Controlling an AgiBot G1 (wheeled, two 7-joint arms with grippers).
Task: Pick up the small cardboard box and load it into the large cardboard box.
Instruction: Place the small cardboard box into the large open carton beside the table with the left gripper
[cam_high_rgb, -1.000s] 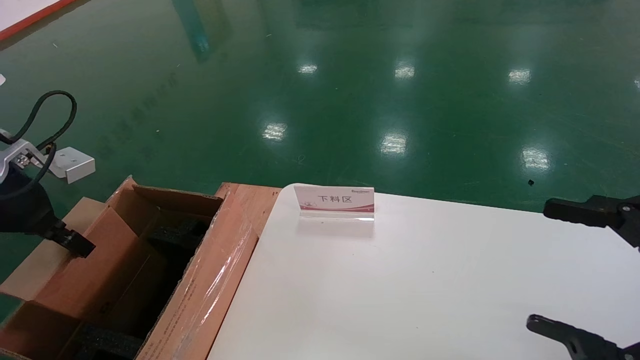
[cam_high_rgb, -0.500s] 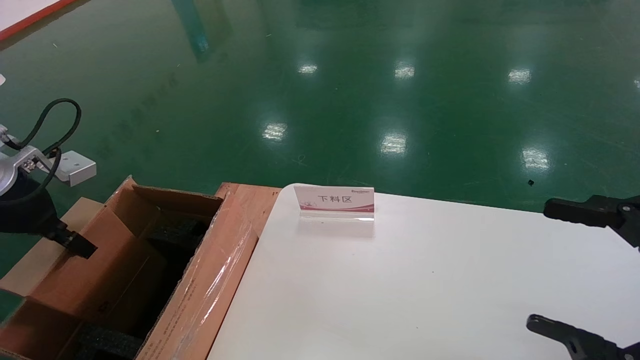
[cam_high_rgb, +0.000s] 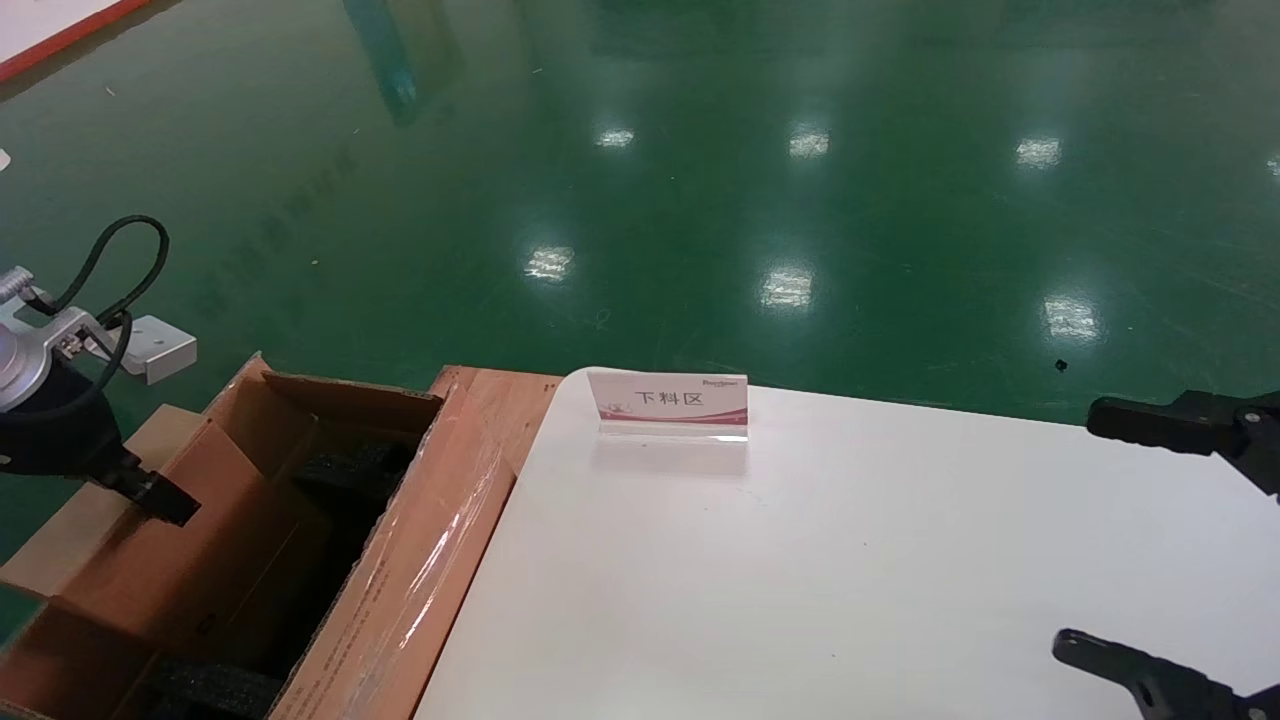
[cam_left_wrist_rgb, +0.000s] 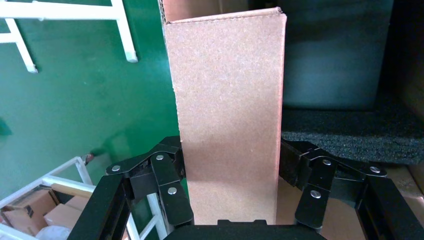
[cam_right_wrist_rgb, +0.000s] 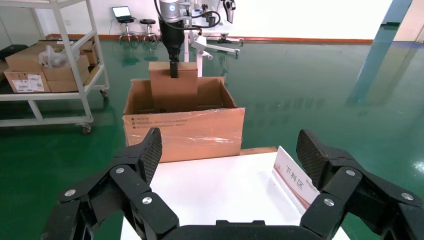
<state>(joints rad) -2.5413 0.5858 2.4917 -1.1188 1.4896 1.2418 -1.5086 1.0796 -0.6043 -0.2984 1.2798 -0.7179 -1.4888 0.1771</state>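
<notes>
Small cardboard box (cam_left_wrist_rgb: 227, 115): probably light, stiff, plain-faced; gripped edgewise by left gripper (cam_left_wrist_rgb: 230, 175), standing in large cardboard box (cam_high_rgb: 420, 560), far left. Right gripper (cam_right_wrist_rgb: 227, 165) spread open, idle above table (cam_high_rgb: 850, 560).

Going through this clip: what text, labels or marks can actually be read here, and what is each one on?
"下料区": on the white and pink sign card standing at the far edge of the white table.
Small print in the card's top corner: too small to read.
Lines of small print on the taped flap of the large cardboard box: too small to read.
Label on a carton on the shelf cart: unreadable.
</notes>
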